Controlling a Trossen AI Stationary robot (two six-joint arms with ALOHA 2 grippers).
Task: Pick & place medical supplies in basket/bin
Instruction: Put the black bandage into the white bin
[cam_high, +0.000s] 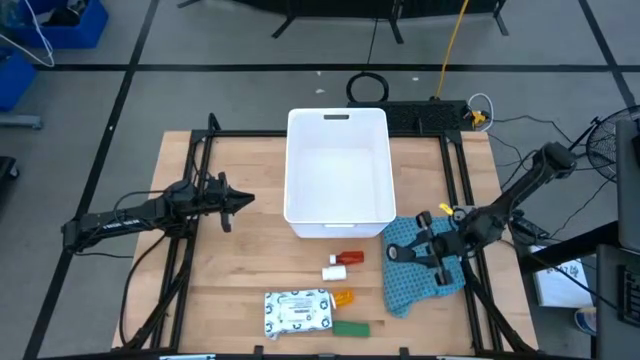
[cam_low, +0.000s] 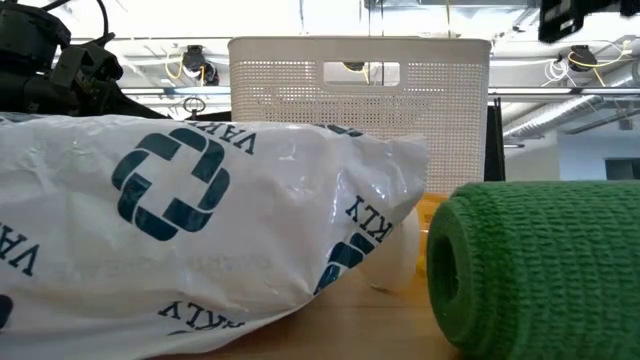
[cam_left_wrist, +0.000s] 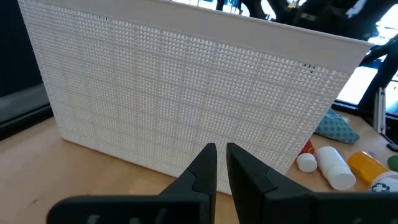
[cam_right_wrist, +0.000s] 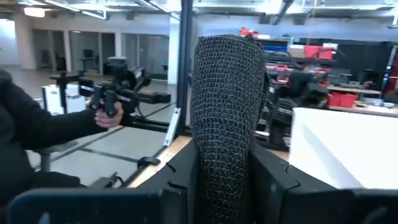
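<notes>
Right gripper (cam_high: 420, 240): beside the tub's near right corner, above the patterned cloth (cam_high: 412, 285); its fingers (cam_right_wrist: 186, 171) pinch a dark, mesh-textured block (cam_right_wrist: 225, 118) standing upright between them.
Left gripper (cam_high: 240, 200): waiting just left of the tub, fingers (cam_left_wrist: 205, 169) pressed nearly together, holding nothing.
Tub (cam_high: 338, 125): white, centre of the table (cam_high: 230, 270), handle slot on the far wall; it looks empty inside.
Still on the table: white-green packet (cam_high: 297, 311) at the near edge; green roll (cam_high: 351, 327) just right of it; orange piece (cam_high: 343, 297) above the roll; white bottle (cam_high: 335, 271) and red bottle (cam_high: 350, 257) between the packet and the tub.
Step in hand (judged): carry the held block over the tub and let go.
How to do it well: lift enough that the block's lower end clears the tub's right rim, then travel left. Release over the open middle, not the wall. Keep the grip firm until there; the block rises tall above the fingers and may tip.
Watch for: cloth catching on the fingers as the arm rises.
Progress (judged): early, first item only.
</notes>
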